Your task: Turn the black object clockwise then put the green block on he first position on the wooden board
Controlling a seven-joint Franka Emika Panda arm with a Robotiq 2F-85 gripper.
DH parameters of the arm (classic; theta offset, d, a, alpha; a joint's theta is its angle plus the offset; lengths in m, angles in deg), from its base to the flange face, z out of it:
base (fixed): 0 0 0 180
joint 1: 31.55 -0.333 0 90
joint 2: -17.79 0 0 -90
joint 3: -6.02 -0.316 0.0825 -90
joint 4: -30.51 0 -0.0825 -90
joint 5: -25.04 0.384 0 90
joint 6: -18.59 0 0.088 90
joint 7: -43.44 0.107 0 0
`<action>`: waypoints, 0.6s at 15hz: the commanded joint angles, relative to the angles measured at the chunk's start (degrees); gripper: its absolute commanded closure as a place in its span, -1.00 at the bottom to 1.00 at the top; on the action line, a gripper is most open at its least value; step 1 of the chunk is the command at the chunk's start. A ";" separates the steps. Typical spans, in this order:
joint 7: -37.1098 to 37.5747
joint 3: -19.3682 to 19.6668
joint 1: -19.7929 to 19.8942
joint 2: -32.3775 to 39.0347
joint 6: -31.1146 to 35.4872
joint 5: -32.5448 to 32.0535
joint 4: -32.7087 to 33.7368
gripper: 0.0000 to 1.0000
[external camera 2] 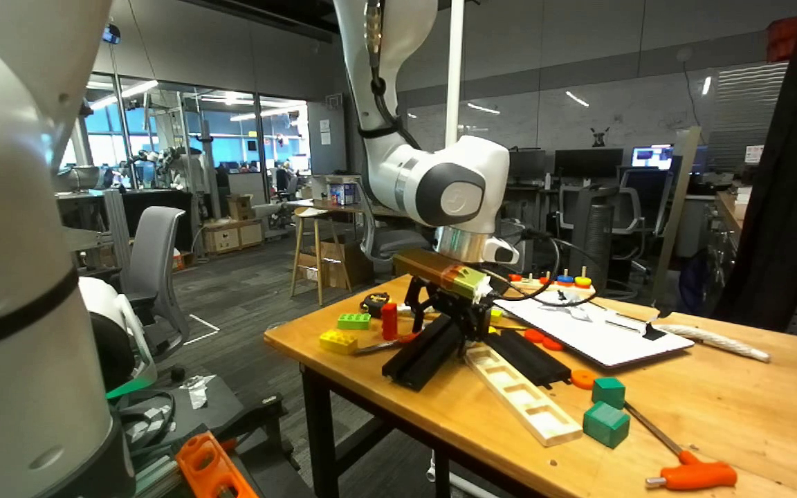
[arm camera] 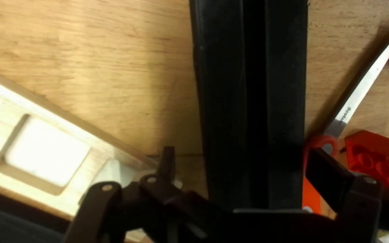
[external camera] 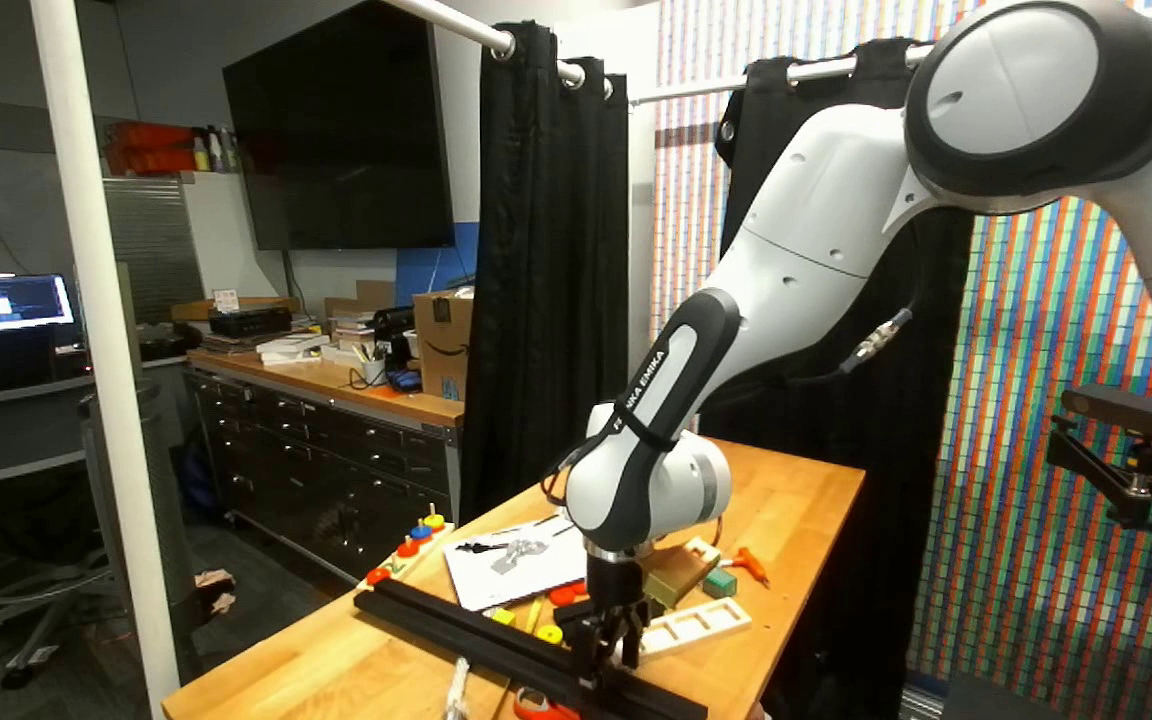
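The black object (external camera: pixel 466 630) is a long straight grooved bar lying on the table. It also shows in an exterior view (external camera 2: pixel 418 363) and the wrist view (arm camera: pixel 252 84). My gripper (arm camera: pixel 240 152) is open, one finger on each side of the bar, with a visible gap at one side. It also shows in both exterior views (external camera: pixel 608 665) (external camera 2: pixel 443 325). The wooden board (external camera 2: pixel 559 437) is pale with square recesses and lies beside the bar; it also shows in the wrist view (arm camera: pixel 62 118). Two green blocks, one (external camera 2: pixel 606 424) nearer and one (external camera 2: pixel 609 392) behind, stand past its end.
A shorter black piece (external camera 2: pixel 530 356) lies beside the board. Scissors (arm camera: pixel 363 91) and a red brick (arm camera: pixel 380 162) lie close to the bar. Also on the table are a white sheet (external camera 2: pixel 599 339), lime (external camera 2: pixel 353 321) and yellow bricks (external camera 2: pixel 338 341), and an orange-handled tool (external camera 2: pixel 699 476).
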 commanded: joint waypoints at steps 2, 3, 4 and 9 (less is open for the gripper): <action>1.93 1.51 0.94 -10.60 1.59 -0.51 -5.35 -1.00; 2.25 2.26 1.20 -12.80 2.02 -0.36 -6.32 -1.00; 2.71 3.27 1.48 -15.01 2.61 -0.25 -7.31 -1.00; 10.79 10.18 2.17 -19.36 4.11 -2.11 -6.85 -1.00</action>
